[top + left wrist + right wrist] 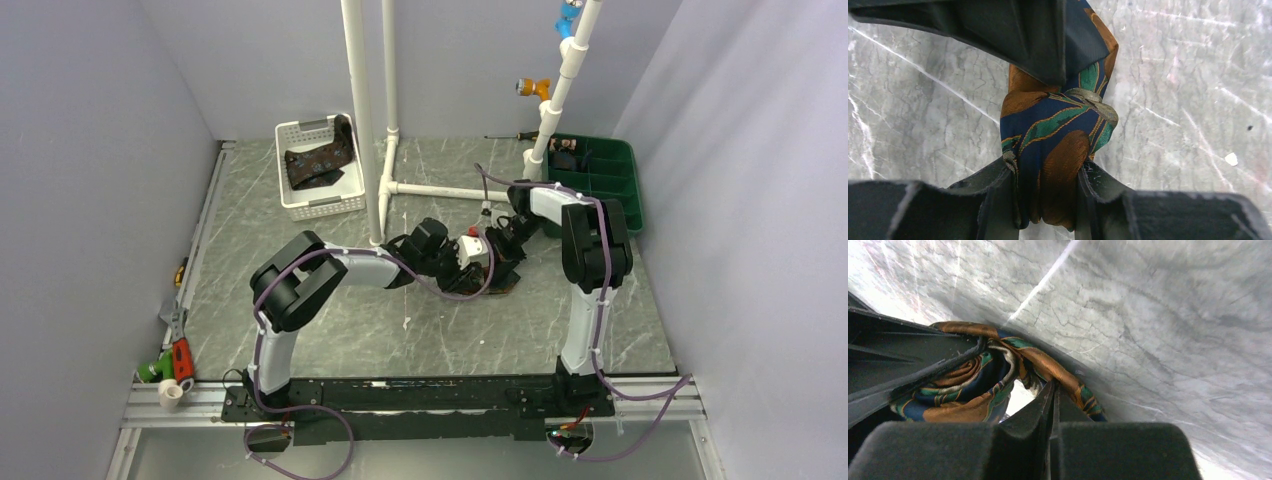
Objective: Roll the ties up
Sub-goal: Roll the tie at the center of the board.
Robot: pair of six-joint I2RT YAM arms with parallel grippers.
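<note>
On the marbled worktop (1188, 75), the orange, teal and navy tie (1048, 125) sits bunched into a loose roll. The left gripper (1047, 170) has its jaws pinching that roll from both sides. The right gripper (1053, 390) holds its jaws pressed together, lying against the tie's loops.

Left pincer (1048, 192) and right pincer (1053, 405) crowd the tie (1048, 130); white pipe posts (362, 120) stand just behind; the near counter (400, 340) lies open
</note>
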